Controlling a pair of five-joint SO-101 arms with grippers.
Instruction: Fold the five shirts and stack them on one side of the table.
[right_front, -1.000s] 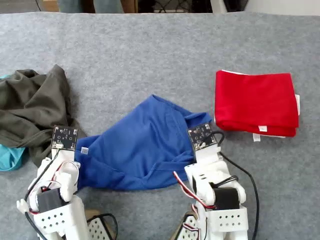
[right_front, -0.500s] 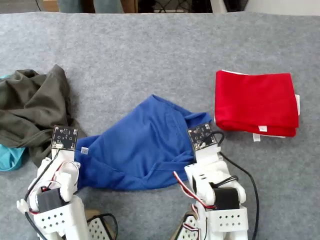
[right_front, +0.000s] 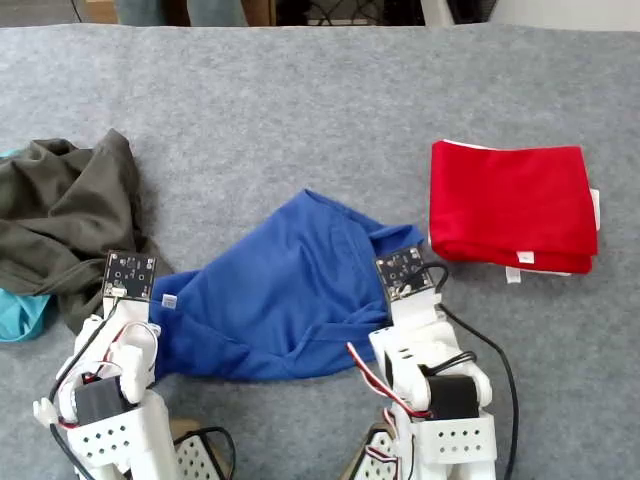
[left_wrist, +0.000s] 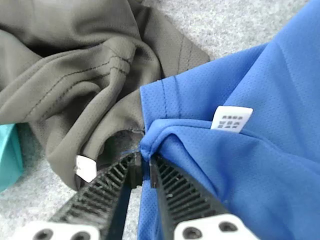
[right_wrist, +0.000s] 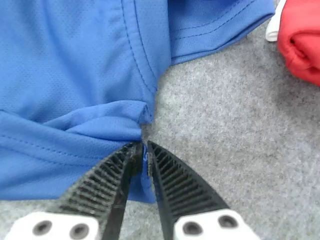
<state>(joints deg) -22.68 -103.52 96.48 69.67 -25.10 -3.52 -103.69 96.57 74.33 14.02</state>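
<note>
**Blue shirt held at 2 points.** The blue shirt (right_front: 285, 290) is shown lying crumpled at the middle of the grey table (right_front: 300, 100), near the 2 arms. Its long axis is set on a diagonal, from near left to far right, where 1 corner points toward the folded red shirt (right_front: 510, 205).

The left gripper (left_wrist: 142, 162) is seen clenched on a folded edge at the shirt's near-left end, near a white label (left_wrist: 231, 118). The right gripper (right_wrist: 143, 148) is seen clenched on a pinch of blue fabric at the shirt's near-right edge.

The red shirt is laid flat at the right, its long axis running left to right, on a white layer (right_front: 597, 208) whose edge shows beneath it. An olive shirt (right_front: 60, 215) is heaped at the left, touching the blue shirt, and a teal shirt (right_front: 20, 315) is partly covered by it.
</note>
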